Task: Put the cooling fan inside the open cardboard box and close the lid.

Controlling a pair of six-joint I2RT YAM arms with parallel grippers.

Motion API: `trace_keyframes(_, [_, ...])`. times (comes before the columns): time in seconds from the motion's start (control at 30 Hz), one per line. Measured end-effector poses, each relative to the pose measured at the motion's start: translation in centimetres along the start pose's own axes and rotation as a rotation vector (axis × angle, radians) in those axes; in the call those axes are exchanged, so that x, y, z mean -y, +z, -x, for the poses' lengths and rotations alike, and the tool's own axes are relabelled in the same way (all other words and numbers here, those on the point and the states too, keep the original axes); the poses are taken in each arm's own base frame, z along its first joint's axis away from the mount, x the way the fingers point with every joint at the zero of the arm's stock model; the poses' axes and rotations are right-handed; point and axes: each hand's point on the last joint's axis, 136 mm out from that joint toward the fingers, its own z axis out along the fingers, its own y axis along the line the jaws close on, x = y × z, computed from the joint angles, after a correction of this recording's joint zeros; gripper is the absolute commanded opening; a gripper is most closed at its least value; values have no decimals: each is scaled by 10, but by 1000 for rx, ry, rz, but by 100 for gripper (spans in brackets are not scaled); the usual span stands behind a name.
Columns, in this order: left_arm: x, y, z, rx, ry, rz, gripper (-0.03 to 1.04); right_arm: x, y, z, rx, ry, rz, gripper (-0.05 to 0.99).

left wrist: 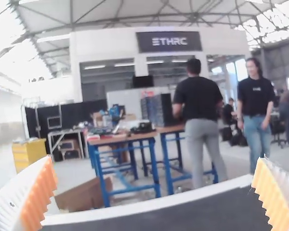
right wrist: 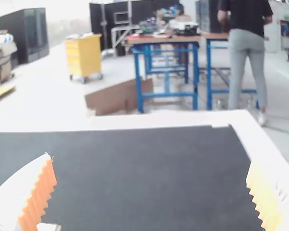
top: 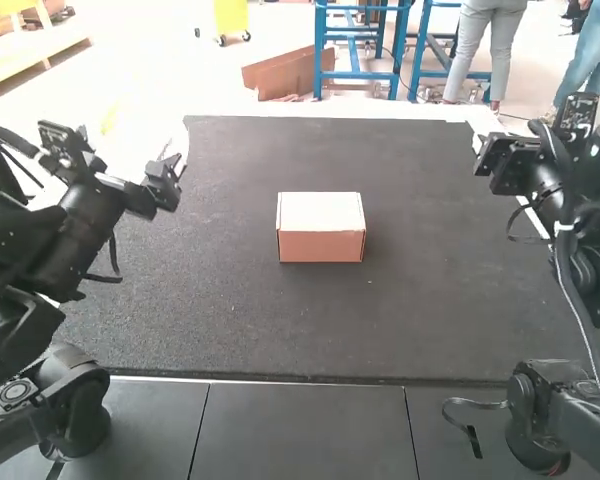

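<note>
A small cardboard box (top: 321, 227) sits in the middle of the black mat (top: 230, 310), its flat pale lid down and shut. My left gripper (top: 168, 180) hangs above the mat's left side, well to the left of the box and pointing away over the far edge. In the left wrist view that gripper (left wrist: 149, 207) is open, its orange pads (left wrist: 38, 197) wide apart with nothing between them. My right gripper (top: 492, 160) is raised at the mat's far right corner. It (right wrist: 149, 202) is also open and empty over bare mat (right wrist: 144, 163).
The mat covers most of the table, with a white table border (top: 480, 120) along the far side. Dark panels (top: 300, 430) run along the near edge between the two arm bases. Open mat surrounds the box on every side.
</note>
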Motion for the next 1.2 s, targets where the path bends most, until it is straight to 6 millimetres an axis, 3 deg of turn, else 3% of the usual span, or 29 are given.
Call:
trace_keyframes(0.13, [0, -11, -24, -15, 26, 13, 96, 3, -4, -14, 18, -9, -10, 91])
trace_keyframes(0.3, [-4, -21, -35, 4, 14, 46, 96, 5, -11, -40, 23, -24, -14, 91])
trace_keyframes(0.67, [-1, -24, -71, -120, -74, 49, 96, 9, -40, -99, -42, -53, -14, 91])
trace_keyframes(0.83, [3, -29, -96, -221, -138, 45, 96, 9, -49, -99, -35, -53, -14, 91])
trace_keyframes(0.93, [2, -31, -105, -254, -161, 57, 96, 15, -50, -108, -75, -52, -34, 91])
trace_keyframes(1.2, [-27, -39, -133, -360, -160, 172, 96, 16, -52, -125, -143, -11, -42, 91])
